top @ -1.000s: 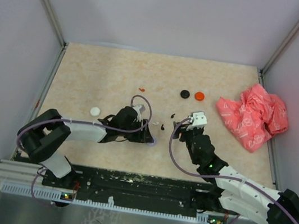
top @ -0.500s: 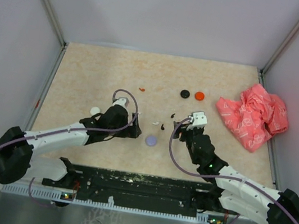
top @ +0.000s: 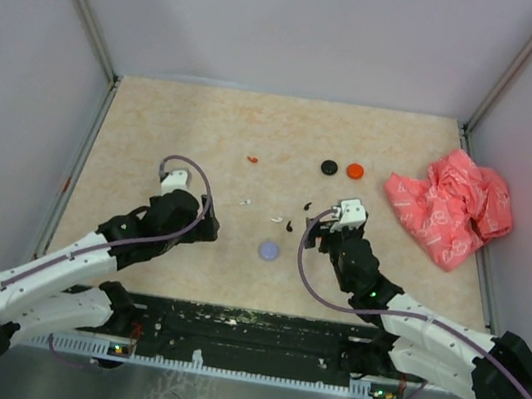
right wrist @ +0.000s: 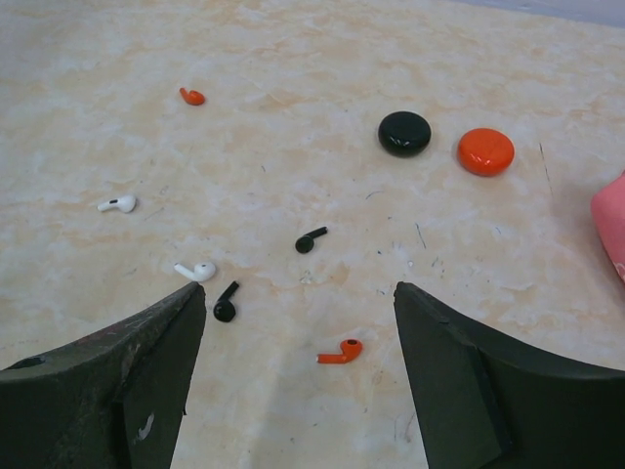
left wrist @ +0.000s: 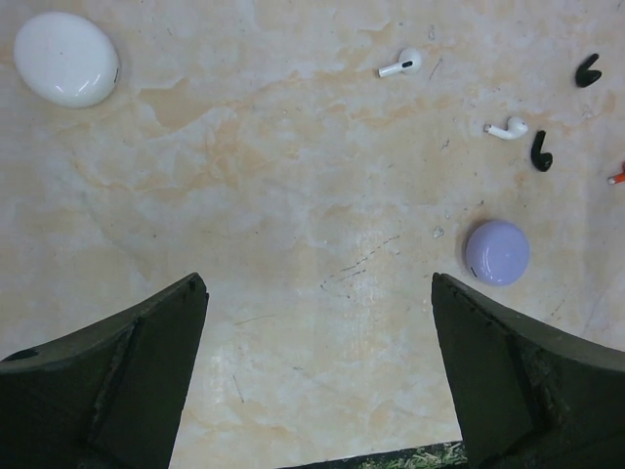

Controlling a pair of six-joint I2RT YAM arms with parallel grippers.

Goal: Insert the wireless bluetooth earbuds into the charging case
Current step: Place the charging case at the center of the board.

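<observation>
Tiny stemmed earbuds lie loose mid-table: two white ones [left wrist: 402, 64] [left wrist: 508, 128], two black ones [right wrist: 310, 239] [right wrist: 226, 304], a red one [right wrist: 192, 96] farther off and an orange one [right wrist: 341, 351]. A round lilac charging case [top: 268, 251] lies shut near them. My left gripper [left wrist: 317, 293] is open and empty over bare table, left of the lilac case [left wrist: 497, 252]. My right gripper [right wrist: 300, 293] is open, and the orange earbud lies on the table between its fingers, untouched. From above, the left gripper [top: 204, 222] and right gripper [top: 330, 228] flank the earbuds.
A white oval case [left wrist: 66, 59] lies far left in the left wrist view. A black case [top: 329, 167] and an orange case [top: 355, 170] sit side by side farther back. A crumpled pink-red plastic bag [top: 452, 206] lies at the right wall.
My left gripper has opened and drawn back to the left, leaving the lilac case on the table. The right gripper's jaws have spread a little wider; that arm has stayed put.
</observation>
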